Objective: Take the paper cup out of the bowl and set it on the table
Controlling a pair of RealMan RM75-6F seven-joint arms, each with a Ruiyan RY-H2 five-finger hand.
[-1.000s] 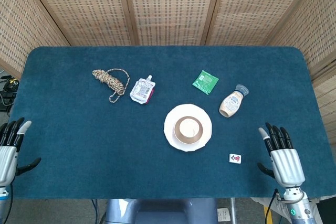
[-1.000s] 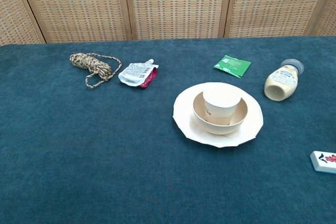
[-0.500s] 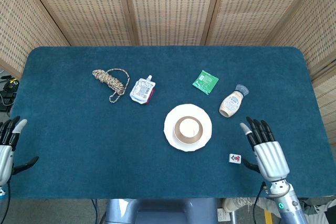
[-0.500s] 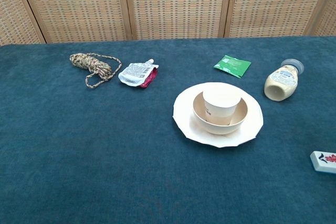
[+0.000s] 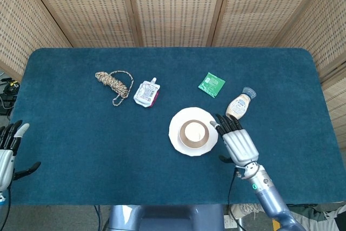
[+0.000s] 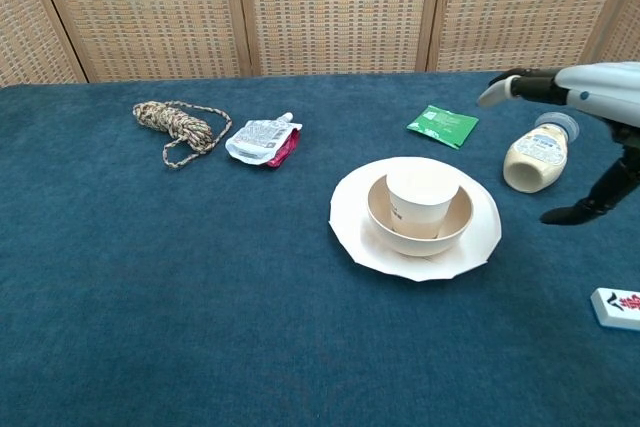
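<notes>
A white paper cup (image 6: 422,201) (image 5: 195,131) stands upright inside a tan bowl (image 6: 383,224) (image 5: 185,138), which sits on a white plate (image 6: 350,221) (image 5: 175,132) near the table's middle. My right hand (image 5: 237,142) (image 6: 585,117) hovers open just right of the plate, fingers spread and pointing toward the back, holding nothing. My left hand (image 5: 7,147) is open at the table's left front edge, far from the bowl; the chest view does not show it.
A mayonnaise bottle (image 5: 239,105) (image 6: 538,156) lies just behind my right hand. A green packet (image 5: 211,84), a white pouch (image 5: 146,92) and a coil of rope (image 5: 113,82) lie further back. A mahjong tile (image 6: 621,307) rests at the front right.
My right hand has moved left and forward from the table's right front corner to beside the plate, now covering the tile in the head view. The left hand barely moved.
</notes>
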